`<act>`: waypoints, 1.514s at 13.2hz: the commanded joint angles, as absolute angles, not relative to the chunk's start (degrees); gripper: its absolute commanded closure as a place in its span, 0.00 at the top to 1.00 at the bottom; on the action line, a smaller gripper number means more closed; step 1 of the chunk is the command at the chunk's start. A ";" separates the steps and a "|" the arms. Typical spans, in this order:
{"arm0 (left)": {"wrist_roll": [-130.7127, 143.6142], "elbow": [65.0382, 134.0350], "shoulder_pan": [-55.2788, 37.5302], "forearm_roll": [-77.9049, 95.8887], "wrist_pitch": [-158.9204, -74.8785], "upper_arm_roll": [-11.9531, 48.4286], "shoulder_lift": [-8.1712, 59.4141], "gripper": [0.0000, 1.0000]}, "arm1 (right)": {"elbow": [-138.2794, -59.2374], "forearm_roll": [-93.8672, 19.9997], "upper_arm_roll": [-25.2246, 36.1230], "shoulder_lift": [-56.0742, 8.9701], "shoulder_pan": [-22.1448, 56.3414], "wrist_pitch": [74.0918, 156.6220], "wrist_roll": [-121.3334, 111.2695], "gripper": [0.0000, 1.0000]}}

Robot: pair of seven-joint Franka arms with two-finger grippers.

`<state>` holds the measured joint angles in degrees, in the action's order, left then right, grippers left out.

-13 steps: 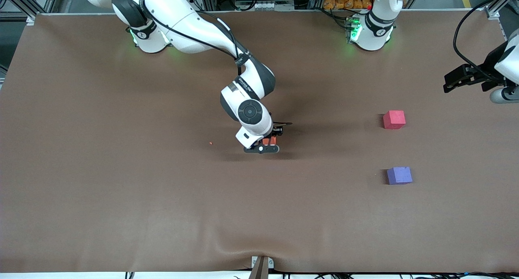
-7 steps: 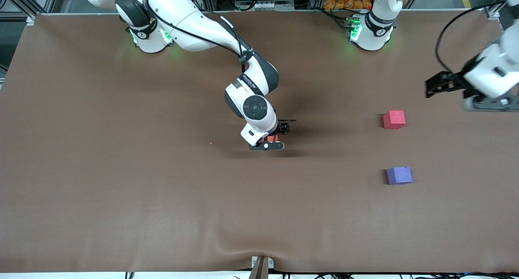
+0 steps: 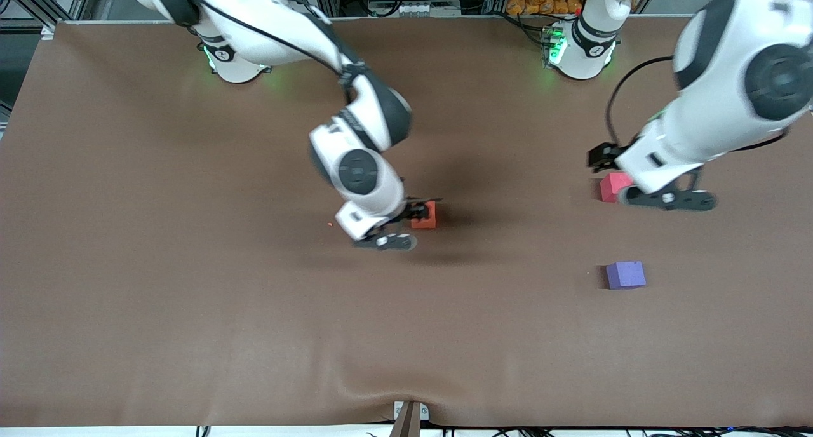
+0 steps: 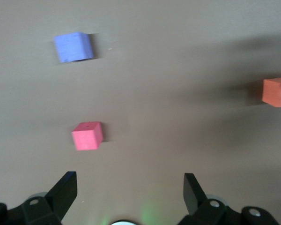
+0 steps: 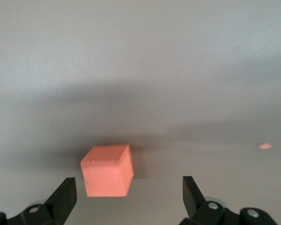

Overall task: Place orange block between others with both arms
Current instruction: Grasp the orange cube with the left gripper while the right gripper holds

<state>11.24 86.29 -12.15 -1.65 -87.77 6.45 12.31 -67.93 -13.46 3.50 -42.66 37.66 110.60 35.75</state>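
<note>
Front view — orange block [image 3: 424, 215] sits free; both grippers' jaws spread, holding nothing.

Matte foam-like orange block [image 3: 424, 214], matte brown cloth-like table cover [image 3: 190, 297], glossy white plastic arm shells [image 3: 711, 126]

We count three cubes on the table: one orange block [image 3: 424, 214], one pinkish-red cube [image 3: 611, 187], one purple cube [image 3: 625, 275]. Two arms are out, one gripper each: the right gripper [image 3: 395, 224], the left gripper [image 3: 641, 181].
</note>
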 commanded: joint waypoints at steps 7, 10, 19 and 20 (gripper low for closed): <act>27.31 79.03 -25.39 -0.79 -96.67 6.06 24.68 1.00 | -85.85 -5.01 6.15 -17.60 18.31 103.19 11.72 1.00; 32.95 77.09 -29.34 -0.88 -103.16 5.98 30.04 1.00 | -86.66 -4.92 6.15 -11.45 10.22 98.54 4.06 1.00; 44.12 72.42 -38.05 -0.97 -117.07 5.45 44.72 1.00 | -92.63 -0.70 2.82 5.44 -2.53 87.80 -0.35 1.00; 44.12 72.68 -38.32 -1.05 -117.24 5.45 45.69 1.00 | -92.81 -0.70 2.55 5.62 -2.90 87.11 -0.18 1.00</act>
